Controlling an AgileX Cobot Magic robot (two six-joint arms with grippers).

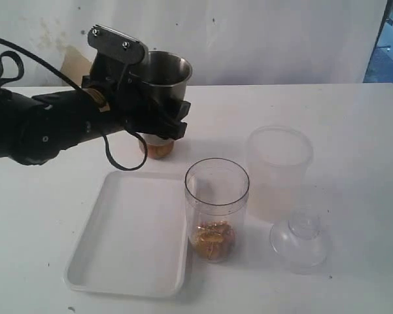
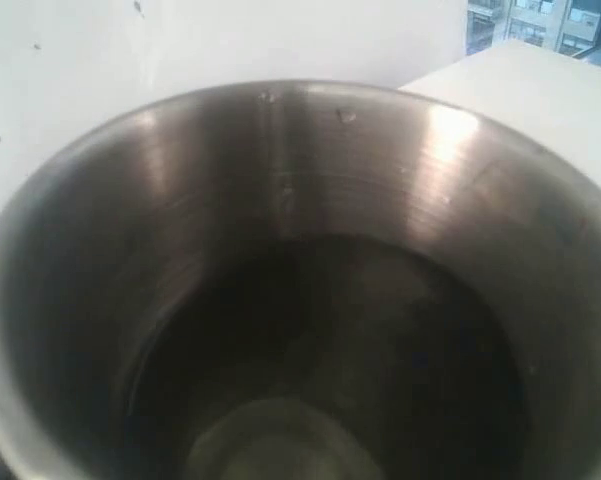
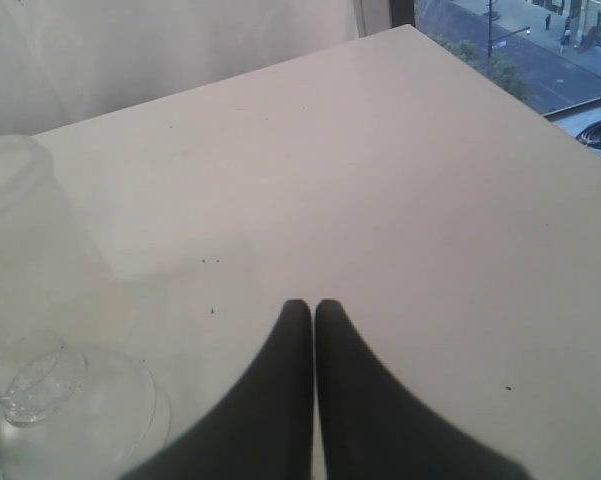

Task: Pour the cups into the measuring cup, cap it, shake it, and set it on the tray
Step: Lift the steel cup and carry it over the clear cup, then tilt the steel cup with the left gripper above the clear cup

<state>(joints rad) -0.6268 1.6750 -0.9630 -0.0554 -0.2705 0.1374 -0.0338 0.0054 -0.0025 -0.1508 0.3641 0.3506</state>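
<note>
My left gripper (image 1: 158, 110) is shut on the steel tumbler (image 1: 167, 73) and holds it upright, lifted above the back left of the table. The left wrist view looks straight down into the tumbler (image 2: 300, 300); its inside is dark and I cannot tell what it holds. The brown wood-grain cup (image 1: 159, 150) stands on the table just under that gripper, mostly hidden. The clear measuring cup (image 1: 216, 208) stands beside the tray (image 1: 127, 242) with brownish bits at its bottom. My right gripper (image 3: 314, 306) is shut and empty, above bare table.
A frosted container (image 1: 279, 167) stands right of the measuring cup, also seen in the right wrist view as the frosted container (image 3: 30, 240). A clear dome lid (image 1: 299, 239) lies in front of it; the dome lid (image 3: 65, 410) is close to my right gripper.
</note>
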